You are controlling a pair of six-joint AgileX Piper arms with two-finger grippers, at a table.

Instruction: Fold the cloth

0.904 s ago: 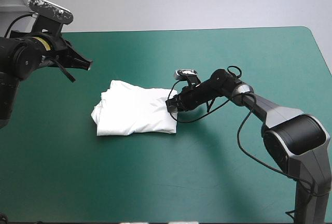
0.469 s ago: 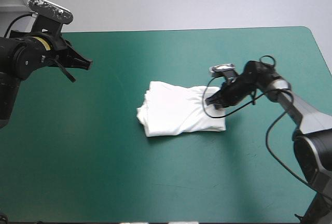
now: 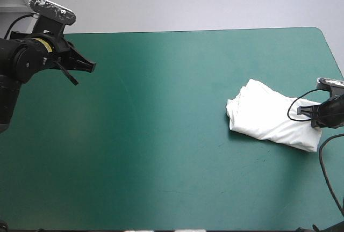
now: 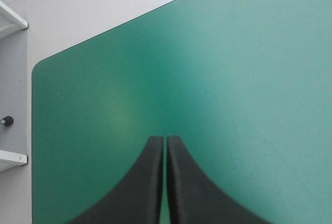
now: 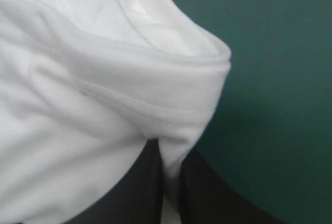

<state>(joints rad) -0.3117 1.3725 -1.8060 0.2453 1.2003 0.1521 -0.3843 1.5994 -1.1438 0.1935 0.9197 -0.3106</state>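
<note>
While the left claw [image 4: 165, 141] hangs closed, the right claw [image 5: 167, 150] clamps a hem of the T-shirt [image 3: 269, 116].

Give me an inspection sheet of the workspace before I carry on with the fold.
Surface: teal-green table cover, lying flat, no wrinkles visible.
Job's things: white short-sleeved T-shirt, a folded bundle near the table's right edge.
Clutter: nothing seen.
Grippers: right gripper, two black fin-shaped fingers, shut on the T-shirt's edge; left gripper shut and holding nothing, above the table's far left part.
Cables: black ones on both arms, one looping over the right gripper.
Surroundings: a white shelf unit beyond the table's far left corner, light grey floor.
</note>
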